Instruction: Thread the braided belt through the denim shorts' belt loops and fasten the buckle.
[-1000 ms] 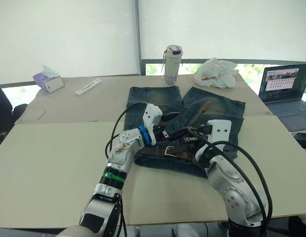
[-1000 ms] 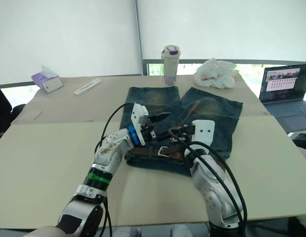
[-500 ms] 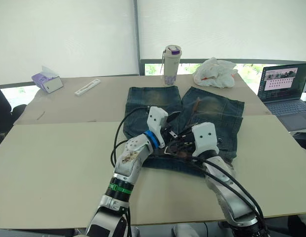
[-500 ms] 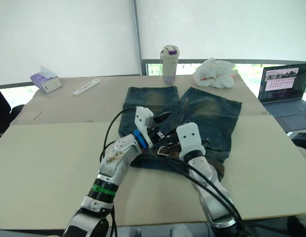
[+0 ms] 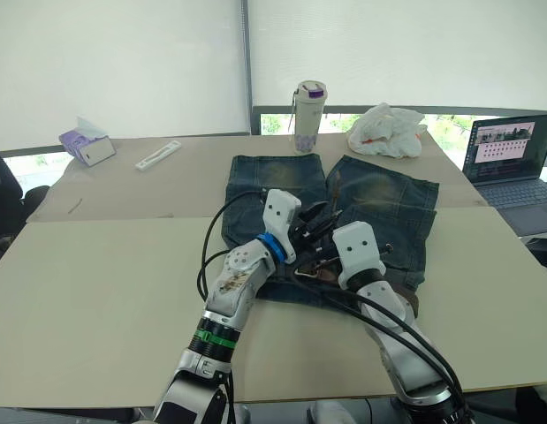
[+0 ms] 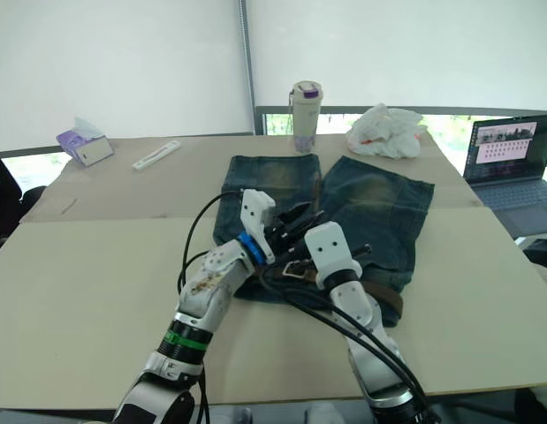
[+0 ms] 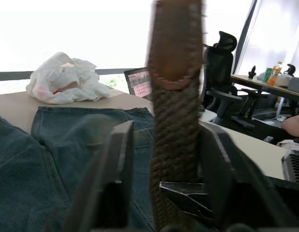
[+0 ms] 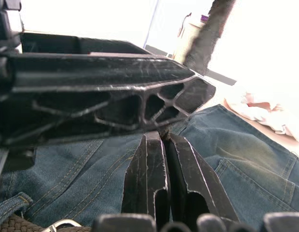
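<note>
The denim shorts (image 5: pixel 383 199) lie flat on the table, legs pointing away from me. The braided belt (image 6: pixel 380 298) runs along the waistband, and its leather-tipped end (image 5: pixel 332 190) stands upright between the arms. My right gripper (image 8: pixel 159 137) is shut, its tips pinching the strap just below that end. In the left wrist view my left gripper (image 7: pixel 168 130) is open around the upright strap (image 7: pixel 176 125), one finger against its edge and a small gap at the other. The buckle (image 6: pixel 295 268) lies at the waistband. My arms hide the belt loops.
A drink bottle (image 5: pixel 309 117) and a crumpled white bag (image 5: pixel 386 129) stand beyond the shorts. An open laptop (image 5: pixel 510 159) is at the far right. A tissue box (image 5: pixel 86 146) and a white strip (image 5: pixel 157 155) lie at the far left.
My right gripper has turned the belt end more upright. The half-open left fingers have come in around that end.
</note>
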Robot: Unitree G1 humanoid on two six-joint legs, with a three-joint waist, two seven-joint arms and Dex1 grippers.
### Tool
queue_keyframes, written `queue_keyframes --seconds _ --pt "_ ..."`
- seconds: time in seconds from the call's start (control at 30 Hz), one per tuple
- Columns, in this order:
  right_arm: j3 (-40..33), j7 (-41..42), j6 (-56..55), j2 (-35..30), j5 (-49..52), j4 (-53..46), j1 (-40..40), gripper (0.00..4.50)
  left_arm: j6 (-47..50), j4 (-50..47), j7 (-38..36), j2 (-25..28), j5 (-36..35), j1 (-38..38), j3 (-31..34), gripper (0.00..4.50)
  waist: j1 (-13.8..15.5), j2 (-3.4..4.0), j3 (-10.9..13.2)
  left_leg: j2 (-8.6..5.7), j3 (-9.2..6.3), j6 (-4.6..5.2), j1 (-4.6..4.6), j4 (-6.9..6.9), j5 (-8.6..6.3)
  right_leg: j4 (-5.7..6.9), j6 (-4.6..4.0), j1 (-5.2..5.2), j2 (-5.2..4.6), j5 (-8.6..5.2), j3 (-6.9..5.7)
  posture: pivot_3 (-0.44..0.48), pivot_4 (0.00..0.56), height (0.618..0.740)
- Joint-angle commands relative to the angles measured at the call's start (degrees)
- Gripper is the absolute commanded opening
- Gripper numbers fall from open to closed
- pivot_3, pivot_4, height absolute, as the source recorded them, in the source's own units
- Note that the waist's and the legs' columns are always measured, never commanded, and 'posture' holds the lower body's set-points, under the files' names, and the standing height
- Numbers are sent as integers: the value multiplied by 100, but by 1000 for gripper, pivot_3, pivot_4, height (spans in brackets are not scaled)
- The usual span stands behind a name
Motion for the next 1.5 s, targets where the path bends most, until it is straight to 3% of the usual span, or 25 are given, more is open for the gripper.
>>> queue_keyframes --seconds 0.03,0.07,0.3,0.33,0.57,0.7,0.8,0.97,1.17,1.37,1.5 --pt "-65 90 -223 71 -98 -162 1 0 -211 -49 -35 -4 49 -128 -34 244 4 0 0 0 0 0 0 0 0 0 0 0 0 0 0 0 150 740" --pt "-75 117 -237 85 -116 -165 8 0 -246 -15 -48 0 67 -134 -54 39 4 0 0 0 0 0 1 0 0 0 0 0 0 0 0 0 150 740" --pt "-218 473 -142 101 31 -373 181 0 -698 83 -79 148 427 -64 -297 39 28 0 0 -1 2 0 0 0 0 -1 0 1 -1 0 0 0 150 740" --pt "-264 625 -87 73 152 -473 255 732 -808 85 -67 210 538 -35 -348 0 33 0 0 -1 2 0 1 0 0 0 0 1 0 0 1 0 150 740" --pt "-1138 1841 167 -454 1304 -1286 766 3059 -1230 148 156 714 1119 168 -342 0 80 -1 1 0 -2 0 1 1 0 -2 0 3 -1 0 0 0 150 740" --pt "-1374 2432 153 -1117 1535 -1405 980 3059 -1187 42 101 977 1158 246 -289 0 92 -4 2 0 1 0 1 1 0 -4 0 4 -1 0 -2 0 150 740" --pt "-1053 2690 3 -1738 1147 -1257 1065 3059 -1062 -73 -2 1213 1185 314 -323 0 87 -5 3 -1 7 0 2 1 0 -5 0 5 -1 0 -1 0 150 740" --pt "-483 2571 -156 -2026 497 -842 1061 3059 -1146 -293 -167 1687 1552 359 -524 0 83 -10 6 3 15 0 6 -1 0 -1 0 4 4 0 -3 0 150 740" --pt "-293 2574 -223 -2108 155 -654 1165 3059 -1093 -487 -189 2530 2119 304 -433 0 92 -12 7 2 13 0 4 -1 0 -3 0 3 0 0 -2 0 150 740" --pt "-176 2655 -314 -2114 -52 -482 1122 3059 -1802 -498 -753 3487 2744 312 -814 0 100 -12 8 2 12 0 5 -1 0 -2 0 3 -1 0 -2 0 150 740" --pt "-163 2610 -388 -1790 33 -410 952 3059 -1856 -337 -784 3504 2666 319 -756 0 102 -13 9 3 11 0 4 -1 0 -2 -1 2 -2 0 -3 0 150 740"
